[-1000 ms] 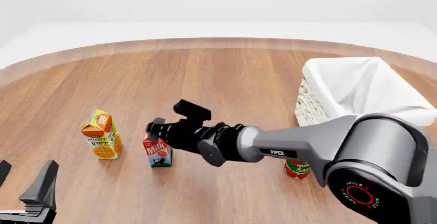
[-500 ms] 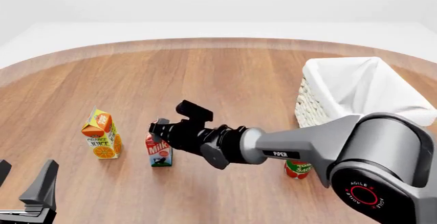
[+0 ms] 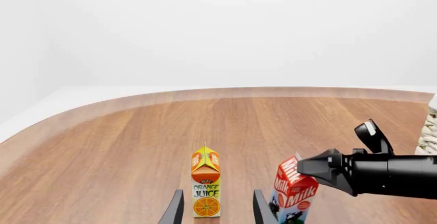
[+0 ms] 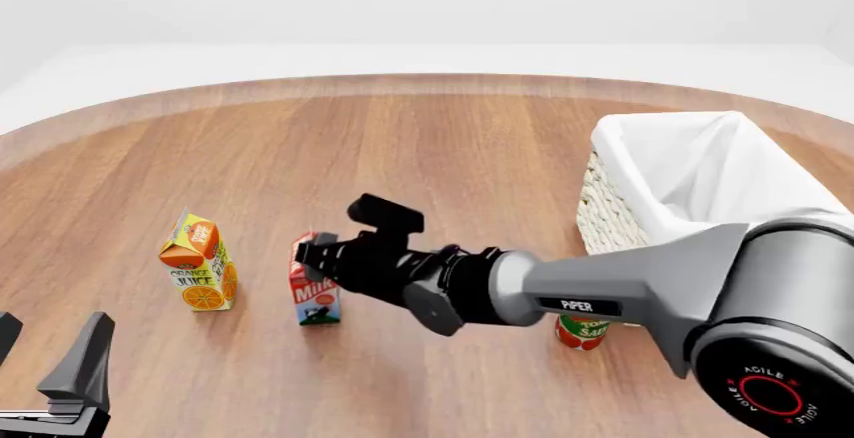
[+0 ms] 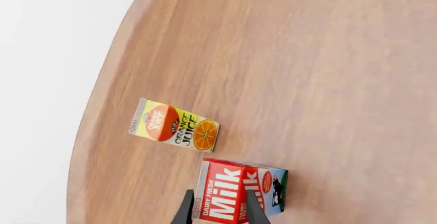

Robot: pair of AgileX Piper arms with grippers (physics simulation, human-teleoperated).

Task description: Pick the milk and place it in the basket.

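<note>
Since a second ago, right tool (image 4: 310,254) shifted slightly toward counter's right and lifted; milk (image 4: 315,293) moved with it, now tilted. Right tool fingers (image 5: 186,211) pinching milk's red top. Milk at near-left part of counter (image 4: 441,148), orange juice carton (image 4: 198,261) near on its left, apart. Tomato can (image 4: 582,330) under right arm. Basket (image 4: 694,173) at counter's right edge. Left tool (image 4: 54,378) spread, at near-left corner, holding nothing.

Milk carton (image 5: 236,197) reads "DAIRY FRESH Milk"; juice carton (image 3: 205,189) "ORANGE JUICE".
</note>
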